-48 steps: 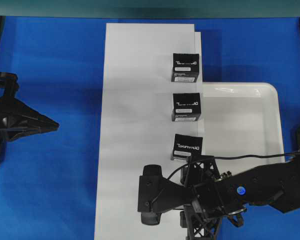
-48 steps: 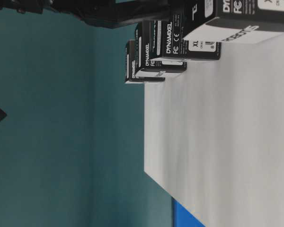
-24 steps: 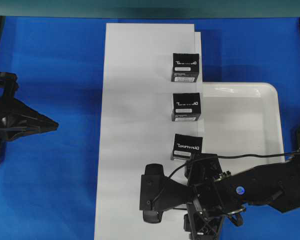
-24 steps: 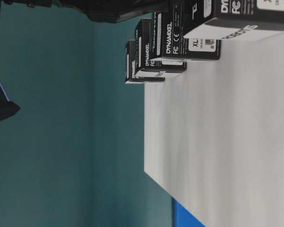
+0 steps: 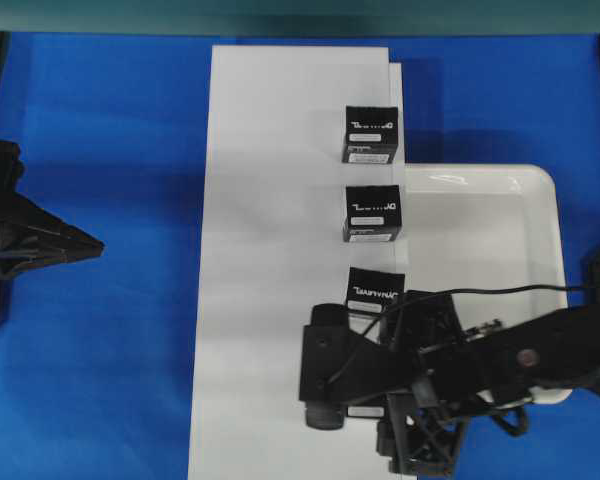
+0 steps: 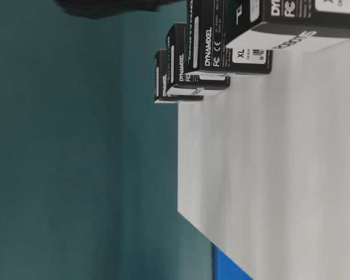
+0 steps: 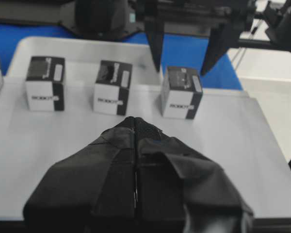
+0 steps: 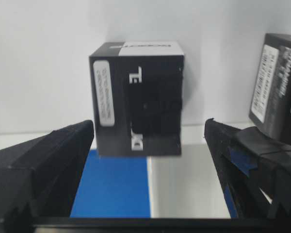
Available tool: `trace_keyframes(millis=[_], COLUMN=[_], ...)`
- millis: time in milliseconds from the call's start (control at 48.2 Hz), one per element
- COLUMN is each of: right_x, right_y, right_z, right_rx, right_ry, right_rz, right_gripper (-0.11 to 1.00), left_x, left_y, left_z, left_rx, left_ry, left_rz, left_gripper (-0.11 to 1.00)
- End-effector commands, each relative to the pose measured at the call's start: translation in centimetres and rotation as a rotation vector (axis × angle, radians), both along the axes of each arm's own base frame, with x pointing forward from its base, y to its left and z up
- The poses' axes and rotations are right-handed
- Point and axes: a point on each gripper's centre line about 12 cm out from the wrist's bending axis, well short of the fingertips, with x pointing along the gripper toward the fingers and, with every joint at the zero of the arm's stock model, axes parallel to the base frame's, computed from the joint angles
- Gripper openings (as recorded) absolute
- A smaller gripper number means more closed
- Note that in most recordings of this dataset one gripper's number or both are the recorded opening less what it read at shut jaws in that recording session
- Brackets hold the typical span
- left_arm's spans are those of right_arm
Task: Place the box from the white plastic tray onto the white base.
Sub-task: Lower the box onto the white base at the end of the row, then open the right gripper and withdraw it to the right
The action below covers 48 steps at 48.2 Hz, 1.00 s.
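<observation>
The box (image 8: 138, 97), black with a white sticker, stands on the white base (image 5: 270, 300) near its right edge. My right gripper (image 8: 148, 145) is open, its fingers (image 7: 155, 46) apart on either side of the box (image 7: 182, 92) and touching nothing. In the overhead view the right arm hides this box. Three look-alike boxes (image 5: 372, 213) stand in a row further along the base. The white plastic tray (image 5: 555, 230) lies right of the base with no box showing in it. My left gripper (image 5: 98, 246) is shut, far left over the blue cloth.
The row of boxes (image 6: 221, 52) lines the base's right side, and its left half is bare. Blue cloth (image 5: 100, 380) surrounds base and tray. The right arm (image 5: 500, 355) reaches across the tray's near end.
The right gripper's jaws have spread wider and its arm has shifted right and back from the box. The left gripper has drawn a little further left.
</observation>
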Motion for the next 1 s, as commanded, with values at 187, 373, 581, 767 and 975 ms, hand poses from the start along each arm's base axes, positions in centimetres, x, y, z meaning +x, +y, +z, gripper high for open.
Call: trace_keyframes(millis=[187, 373, 581, 767, 975], right_x=[-2.5, -4.8, -6.1, -8.4, -12.2], right_y=[-1.3, -2.3, -3.0, -5.0, -7.6], right_z=[4.8, 6.0, 7.2, 8.6, 9.7], right_rx=[0.015, -0.021, -0.018, 0.011, 0.047], right_ry=[-0.058, 0.026, 0.004, -0.082, -0.225], right_rz=[-0.005, 0.004, 0.009, -0.040, -0.099], right_gripper=[0.96, 0.96, 0.96, 0.96, 0.96], left_x=[0.3, 0.3, 0.5, 0.3, -0.1], left_y=[0.0, -0.2, -0.2, -0.2, -0.2], left_z=[0.9, 1.0, 0.9, 1.1, 1.4], left_rx=[-0.002, 0.001, 0.003, 0.002, 0.001], left_ry=[-0.023, -0.025, -0.019, -0.029, -0.043], left_rz=[0.000, -0.009, -0.010, -0.010, -0.010], left_gripper=[-0.07, -0.07, -0.07, -0.07, -0.07])
